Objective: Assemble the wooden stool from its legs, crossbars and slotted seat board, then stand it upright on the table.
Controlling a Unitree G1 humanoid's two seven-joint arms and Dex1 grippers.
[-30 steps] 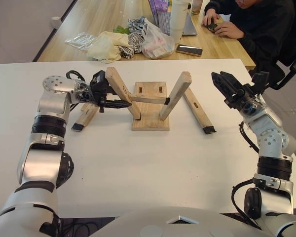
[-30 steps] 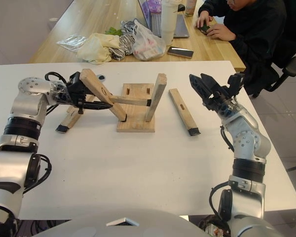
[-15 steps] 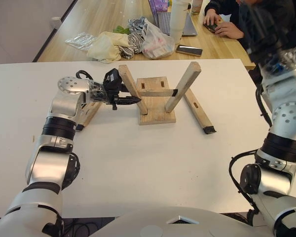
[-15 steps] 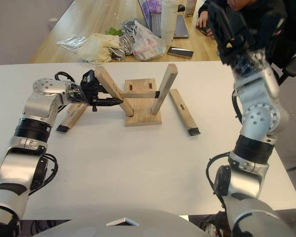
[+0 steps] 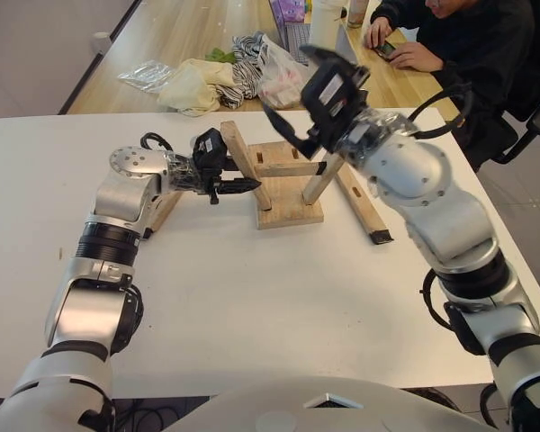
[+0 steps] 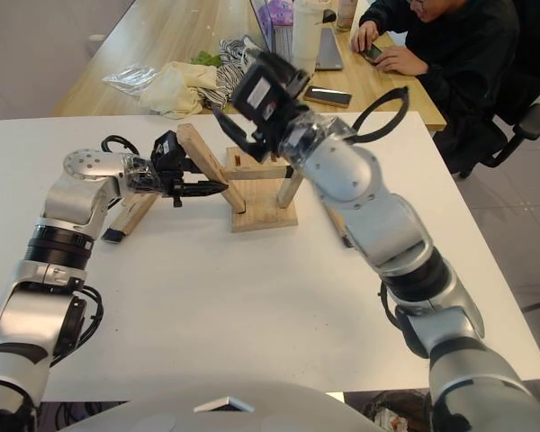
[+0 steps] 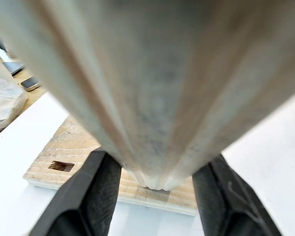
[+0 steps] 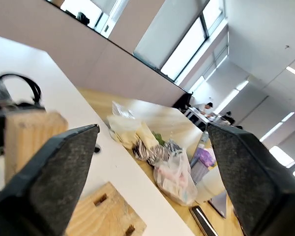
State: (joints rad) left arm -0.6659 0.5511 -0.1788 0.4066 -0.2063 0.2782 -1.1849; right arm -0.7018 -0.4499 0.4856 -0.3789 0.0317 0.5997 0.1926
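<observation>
Wooden leg (image 5: pixel 237 144) sits clamped in the left pincer (image 5: pixel 238 184); right pincer (image 5: pixel 288 85) gapes wide, empty, near the seat board (image 5: pixel 292 193).

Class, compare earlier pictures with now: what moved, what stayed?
The right gripper swung from the table's right side up and across, now open over the seat board. The left gripper, shut on the slanted leg, pushed leg and board slightly farther away. Both loose legs stayed put.
</observation>
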